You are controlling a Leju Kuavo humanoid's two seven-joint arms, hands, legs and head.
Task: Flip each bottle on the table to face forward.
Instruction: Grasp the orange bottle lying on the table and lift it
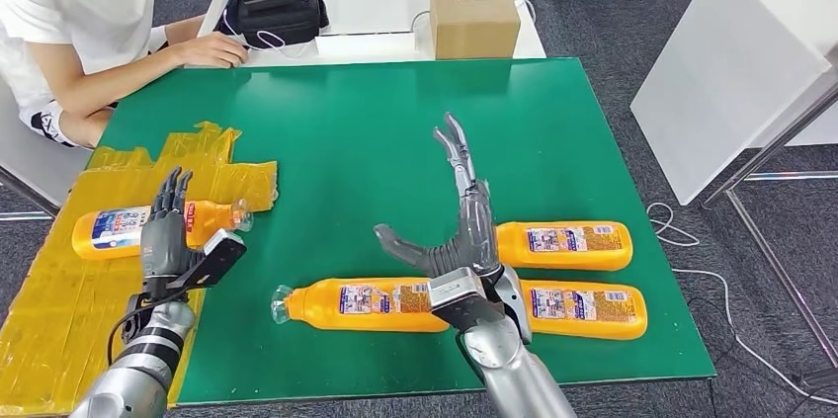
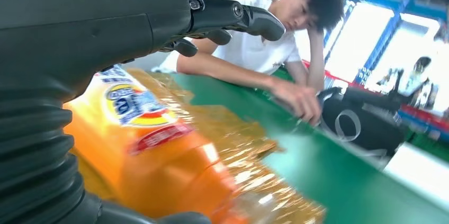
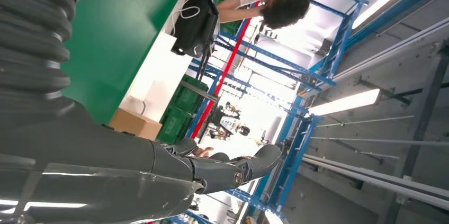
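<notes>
Four orange bottles lie on their sides on the green table (image 1: 346, 141). The left bottle (image 1: 104, 230) rests on a yellow tape patch with its blue and white label up; in the left wrist view this bottle (image 2: 153, 155) is just under my palm. My left hand (image 1: 168, 225) is just above it with fingers straight, not wrapped round it. The middle bottle (image 1: 366, 304) lies near the front edge, cap to the left. Two more bottles (image 1: 565, 244) (image 1: 583, 307) lie side by side at the right. My right hand (image 1: 460, 220) is lifted between them, fingers stretched out, holding nothing.
A person in a white shirt (image 1: 79, 13) sits at the far left with a hand on the table corner. Behind the green table, a black bag (image 1: 277, 13) and a cardboard box (image 1: 474, 18) stand on a white table. A white block (image 1: 731, 72) stands at the right.
</notes>
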